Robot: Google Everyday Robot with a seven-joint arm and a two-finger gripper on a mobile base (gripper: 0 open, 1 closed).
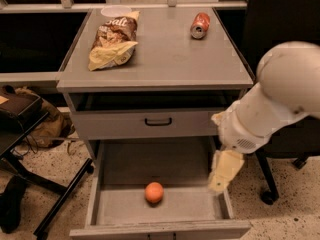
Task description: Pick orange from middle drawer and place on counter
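Note:
The orange (154,192) lies on the bare floor of the open middle drawer (120,170), near its front and a little left of centre. My gripper (223,171) hangs from the white arm at the right, over the drawer's right side wall, to the right of the orange and apart from it. It holds nothing that I can see. The counter (165,54) is the grey top of the cabinet above.
A chip bag (114,39) lies on the counter's left, with a white lid (116,10) behind it. A red soda can (200,25) lies at its back right. A drawer front with a black handle (158,121) sits above. Chair legs and bags stand at the left.

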